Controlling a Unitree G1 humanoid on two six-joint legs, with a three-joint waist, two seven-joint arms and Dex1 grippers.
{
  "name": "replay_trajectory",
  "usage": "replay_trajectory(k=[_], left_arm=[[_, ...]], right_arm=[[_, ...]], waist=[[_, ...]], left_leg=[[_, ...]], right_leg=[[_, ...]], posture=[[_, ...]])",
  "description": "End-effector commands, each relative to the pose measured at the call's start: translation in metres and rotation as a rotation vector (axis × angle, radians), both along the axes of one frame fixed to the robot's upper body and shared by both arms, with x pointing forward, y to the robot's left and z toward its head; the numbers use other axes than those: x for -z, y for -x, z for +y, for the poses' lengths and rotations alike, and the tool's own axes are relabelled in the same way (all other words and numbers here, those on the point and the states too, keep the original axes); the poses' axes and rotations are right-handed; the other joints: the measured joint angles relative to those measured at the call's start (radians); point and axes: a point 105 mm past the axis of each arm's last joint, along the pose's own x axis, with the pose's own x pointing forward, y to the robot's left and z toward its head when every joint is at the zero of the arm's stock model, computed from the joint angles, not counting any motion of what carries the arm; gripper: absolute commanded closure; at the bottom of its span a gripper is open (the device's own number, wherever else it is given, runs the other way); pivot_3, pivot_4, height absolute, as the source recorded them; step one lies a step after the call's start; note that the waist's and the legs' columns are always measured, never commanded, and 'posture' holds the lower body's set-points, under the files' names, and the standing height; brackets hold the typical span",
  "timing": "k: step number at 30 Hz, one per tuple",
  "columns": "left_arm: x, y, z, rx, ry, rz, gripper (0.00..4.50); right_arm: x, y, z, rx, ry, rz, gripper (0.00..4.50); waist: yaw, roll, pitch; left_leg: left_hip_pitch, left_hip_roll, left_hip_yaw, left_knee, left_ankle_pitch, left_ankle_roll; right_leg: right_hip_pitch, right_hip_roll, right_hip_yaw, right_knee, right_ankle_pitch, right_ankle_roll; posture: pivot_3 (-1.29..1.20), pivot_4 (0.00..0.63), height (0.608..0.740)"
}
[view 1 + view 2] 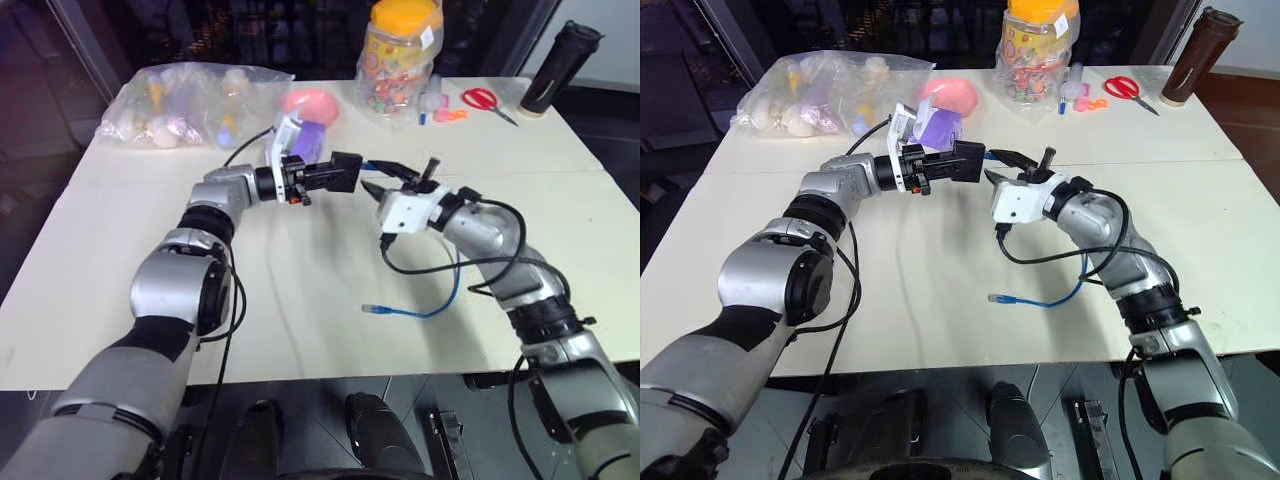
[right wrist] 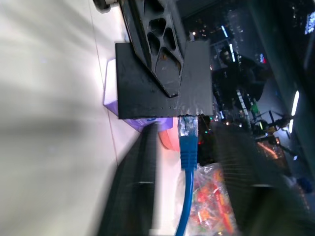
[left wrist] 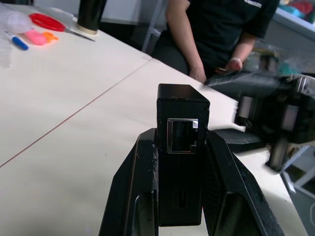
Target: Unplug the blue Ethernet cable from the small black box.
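Left fingers point(image 1: 340, 176): clamped on the box point(image 1: 346, 172), held in the air above the bench point(image 1: 300, 300) middle.
Right fingers point(image 1: 400, 182): spread apart, gripping nothing, the cable point(image 2: 188, 147) running between them.
Cable: plug just at the box edge; far plug point(image 1: 372, 309) lying near the bench front edge.

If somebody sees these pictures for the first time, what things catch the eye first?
Above the table's middle, the left gripper holds the small black box, with the blue Ethernet cable at its edge. The right gripper faces it, open. A candy jar stands at the far edge.
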Motion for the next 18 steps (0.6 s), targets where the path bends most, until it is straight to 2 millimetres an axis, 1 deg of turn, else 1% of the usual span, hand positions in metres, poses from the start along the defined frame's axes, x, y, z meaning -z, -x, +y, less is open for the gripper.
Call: replay_trajectory(k=[1,2,3,4,5,6,7,8,9,11,13,15,18], left_arm=[[-0.012,-0.002,0.011,-0.017,0.053,-0.014,4.0],[-0.012,-0.001,0.012,-0.013,0.065,-0.003,4.0],[-0.013,-0.001,0.013,-0.009,0.073,0.005,4.0],[-0.013,0.0,0.014,0.0,0.084,0.015,4.0],[-0.016,0.005,0.013,0.046,0.121,0.047,4.0],[-0.019,0.008,0.013,0.08,0.149,0.069,4.0],[-0.024,0.013,0.013,0.131,0.197,0.11,4.0],[-0.029,0.021,0.012,0.203,0.242,0.155,4.0],[-0.033,0.025,0.012,0.249,0.269,0.183,4.0],[-0.036,0.031,0.011,0.301,0.299,0.207,4.0],[-0.039,0.034,0.011,0.328,0.33,0.225,4.0],[-0.041,0.037,0.01,0.349,0.354,0.244,4.0],[-0.031,0.048,0.004,0.421,0.291,0.262,4.0]], right_arm=[[-0.018,0.012,-0.033,0.093,-0.28,0.077,0.63],[-0.021,0.019,-0.036,0.087,-0.397,0.117,0.13],[-0.022,0.024,-0.038,0.081,-0.473,0.147,0.13],[-0.024,0.03,-0.039,0.07,-0.604,0.203,0.13],[-0.021,0.041,-0.031,-0.007,-0.826,0.344,0.13],[-0.019,0.05,-0.022,-0.073,-0.955,0.459,0.13],[-0.016,0.061,-0.008,-0.163,-1.067,0.588,0.13],[-0.016,0.072,0.006,-0.258,-1.134,0.692,0.13],[-0.017,0.079,0.013,-0.309,-1.166,0.75,0.13],[-0.013,0.088,0.024,-0.351,-1.147,0.825,0.13],[-0.01,0.086,0.027,-0.327,-1.138,0.841,0.13],[-0.012,0.083,0.027,-0.323,-1.17,0.84,0.13],[-0.021,0.074,0.025,-0.335,-1.256,0.813,0.13]], waist=[[0.005,0.0,0.0],[0.006,0.0,0.0],[0.005,0.0,0.0],[0.004,0.0,0.0],[0.004,0.0,0.0],[0.004,0.0,0.0],[0.003,0.0,0.0],[0.002,0.0,0.0],[0.0,0.0,0.0],[-0.001,0.0,0.0],[-0.001,0.0,0.0],[0.0,0.0,0.0],[-0.001,0.0,0.0]], left_leg=[[0.0,0.0,0.0,0.0,0.0,0.0],[0.0,0.0,0.0,0.0,0.0,0.0],[0.0,0.0,0.0,0.0,0.0,0.0],[0.0,0.0,0.0,0.001,0.0,0.0],[0.001,0.0,0.0,0.001,0.0,0.0],[0.001,0.0,-0.001,0.001,0.0,0.0],[0.001,0.001,-0.002,0.001,0.0,0.0],[0.001,0.001,-0.002,0.001,0.0,0.0],[0.001,0.001,-0.003,0.001,0.0,0.0],[0.001,0.001,-0.003,0.001,0.0,0.0],[0.001,0.001,-0.003,0.003,0.0,0.0],[0.001,0.001,-0.003,0.005,0.0,0.0],[0.001,0.001,-0.003,0.005,0.0,0.0]], right_leg=[[0.0,0.0,0.0,0.0,0.0,0.0],[0.0,0.0,0.0,0.0,0.0,0.0],[0.0,0.0,0.0,0.0,0.0,0.0],[0.0,0.0,0.0,0.001,0.0,0.0],[0.0,0.0,0.0,0.002,0.0,0.0],[0.0,0.001,0.0,0.002,0.0,0.0],[0.0,0.001,-0.001,0.003,0.0,0.0],[0.001,0.001,-0.001,0.003,0.0,0.0],[0.001,0.001,-0.002,0.004,0.0,-0.001],[0.001,0.001,-0.002,0.004,0.0,-0.001],[0.002,0.001,-0.002,0.003,0.0,-0.001],[0.003,0.001,-0.002,0.003,0.0,-0.001],[0.003,0.001,-0.002,0.003,0.0,-0.001]], posture=[[0.0,0.15,0.739],[0.0,0.15,0.739],[0.0,0.15,0.739],[0.0,0.15,0.739],[0.0,0.15,0.739],[0.0,0.15,0.739],[0.0,0.15,0.739],[0.0,0.15,0.739],[0.0,0.15,0.739],[0.0,0.15,0.739],[0.0,0.15,0.739],[0.0,0.15,0.739],[0.0,0.15,0.739]])
